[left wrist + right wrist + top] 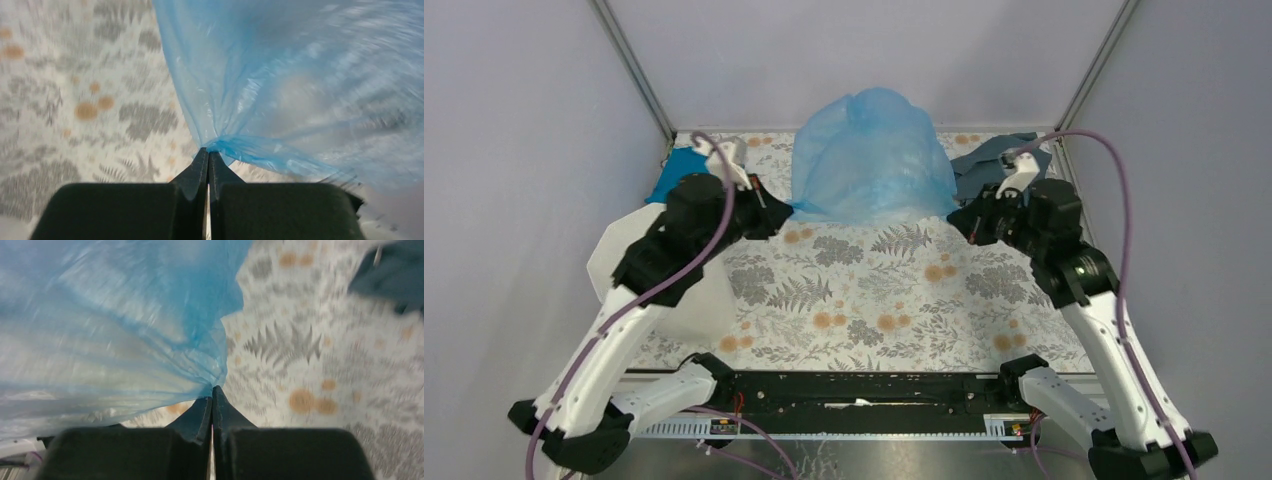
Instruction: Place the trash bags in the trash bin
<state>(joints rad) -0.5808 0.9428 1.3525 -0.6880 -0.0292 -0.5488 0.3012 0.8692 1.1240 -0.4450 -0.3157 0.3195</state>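
The trash bag (pixel 871 160) is thin, translucent light-blue film, billowed into a tall dome at the back middle of the table. Each gripper pinches a bottom corner of it. My left gripper (pixel 776 212) is shut on its left corner, and the film bunches at the tips (pixel 208 151) in the left wrist view, with the bag (pixel 300 75) spreading up and right. My right gripper (pixel 959 222) is shut on the right corner (pixel 214 390), the bag (pixel 100 315) fanning out to the left. The white trash bin (pixel 704 305) stands at the left, partly hidden under my left arm.
A teal-blue cloth (pixel 674 172) lies at the back left behind my left wrist. A grey-blue cloth (pixel 989 158) lies at the back right, also seen in the right wrist view (pixel 395 275). Grey walls enclose the fern-patterned table (pixel 874 290) on three sides.
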